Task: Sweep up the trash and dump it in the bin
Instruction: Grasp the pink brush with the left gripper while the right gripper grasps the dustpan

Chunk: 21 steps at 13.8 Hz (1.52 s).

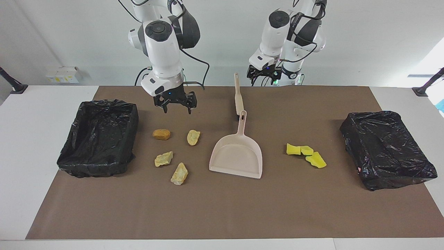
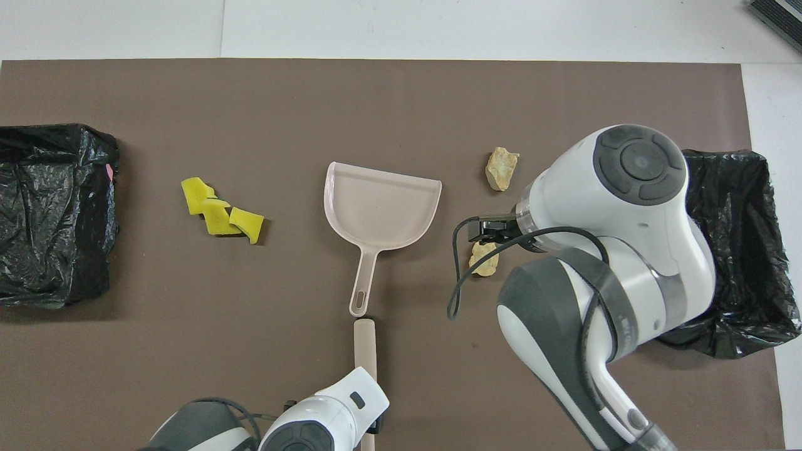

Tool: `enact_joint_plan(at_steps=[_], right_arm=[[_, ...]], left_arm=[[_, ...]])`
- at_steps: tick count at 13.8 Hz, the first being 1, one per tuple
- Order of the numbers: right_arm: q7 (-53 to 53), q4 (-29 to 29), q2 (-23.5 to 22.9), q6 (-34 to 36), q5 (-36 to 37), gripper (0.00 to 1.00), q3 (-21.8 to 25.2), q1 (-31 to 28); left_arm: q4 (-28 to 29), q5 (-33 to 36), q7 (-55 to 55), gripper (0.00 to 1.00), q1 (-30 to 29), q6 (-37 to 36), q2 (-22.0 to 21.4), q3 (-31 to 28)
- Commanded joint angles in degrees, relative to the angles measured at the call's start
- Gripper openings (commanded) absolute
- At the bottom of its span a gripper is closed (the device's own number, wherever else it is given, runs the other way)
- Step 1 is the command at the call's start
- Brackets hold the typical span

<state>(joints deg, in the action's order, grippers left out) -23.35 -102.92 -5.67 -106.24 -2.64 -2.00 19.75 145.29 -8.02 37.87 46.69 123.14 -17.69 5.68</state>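
The trash lies in two groups on the brown mat. Several tan lumps sit toward the right arm's end, two of them showing as lumps in the overhead view. Yellow chunks, seen from above as chunks, sit toward the left arm's end. A beige dustpan lies between the groups. A beige brush lies at its handle. Black-bagged bins stand at the right arm's end and the left arm's end. My right gripper hangs open and empty over the tan lumps. My left gripper is open beside the brush's handle end.
White table surface borders the mat at both ends. In the overhead view the right arm covers two of the tan lumps and part of the bin at its end. Open mat stretches away from the robots past the dustpan.
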Motion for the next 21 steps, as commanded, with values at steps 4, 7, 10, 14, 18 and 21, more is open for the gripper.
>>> enact_joint_plan(at_steps=[4,7,10,14,18,21], right_arm=[[-0.91,-0.88,-0.22,-0.02,-2.02,1.00,-0.02,0.20],[-0.82,-1.32,-0.04,0.07,-1.84,1.00,-0.02,0.20],[-0.73,-1.49,0.13,0.07,-1.84,1.00,-0.02,0.20],[-0.82,-2.63,0.57,-0.37,-1.84,1.00,-0.02,0.20],[-0.73,-2.72,0.57,-0.37,-1.84,1.00,-0.02,0.20],[-1.34,-2.72,0.66,-0.02,-1.84,1.00,-0.02,0.20]], left_arm=[[0.70,-1.12,5.62,1.00,4.63,5.27,4.25,-1.02],[1.14,-1.12,7.30,1.00,6.92,3.52,3.81,-1.02],[1.14,-1.12,7.74,1.00,7.98,2.98,3.54,-1.02],[1.75,-1.29,8.01,0.90,8.94,2.89,3.71,-1.02],[1.75,-1.73,8.79,0.29,10.17,2.89,3.54,-1.02],[1.58,-2.43,8.63,0.00,9.56,2.89,3.89,-1.11]])
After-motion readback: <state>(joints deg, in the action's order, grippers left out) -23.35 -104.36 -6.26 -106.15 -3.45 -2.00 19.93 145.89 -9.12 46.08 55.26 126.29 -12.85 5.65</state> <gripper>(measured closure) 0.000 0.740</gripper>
